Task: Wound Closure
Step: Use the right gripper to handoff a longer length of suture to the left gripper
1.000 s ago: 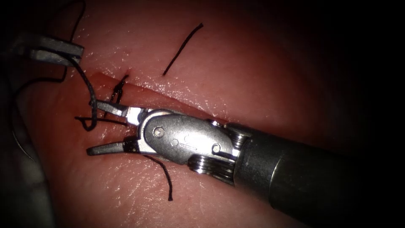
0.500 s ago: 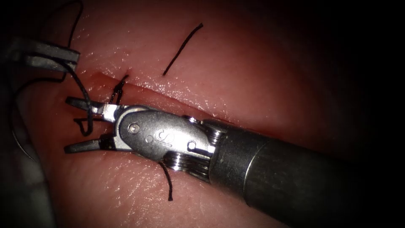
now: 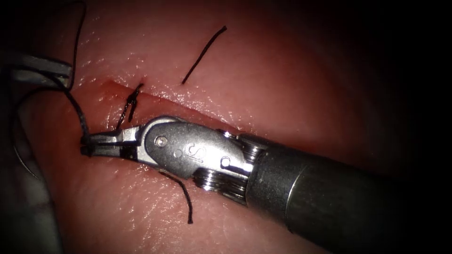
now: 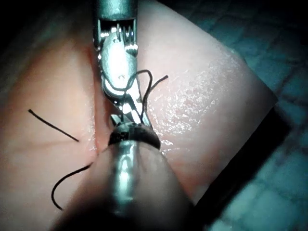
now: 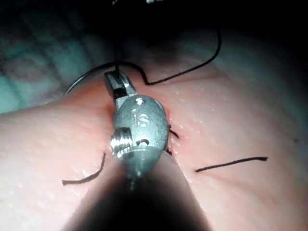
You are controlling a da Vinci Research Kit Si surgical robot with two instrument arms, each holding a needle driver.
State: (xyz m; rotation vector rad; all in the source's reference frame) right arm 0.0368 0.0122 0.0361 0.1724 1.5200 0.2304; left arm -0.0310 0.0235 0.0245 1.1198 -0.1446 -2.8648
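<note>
My right tool (image 3: 89,145) reaches in from the right along the cut (image 3: 197,109), and its jaws are shut on the dark thread (image 3: 77,110) left of the cut's end. From there the thread rises to my left tool (image 3: 66,75) at the far left edge, whose jaws are shut on it. A stitch (image 3: 132,99) crosses the cut just above the right tool. In the right wrist view the right tool (image 5: 115,81) is closed at the tissue's edge, with thread (image 5: 192,67) curving away. A thin pale arc, perhaps the needle (image 3: 21,157), lies off the tissue at the left.
Two cut ends of thread lie loose on the tissue (image 3: 292,70): one (image 3: 205,54) above the cut, one (image 3: 183,195) below the right tool. Red fluid wets the cut's left end (image 3: 110,87). The tissue's edge drops off at the left.
The right tool's jaws were wide open around the thread loop; it slid left and they closed on the thread. The left tool drew back to the left, straightening the thread.
</note>
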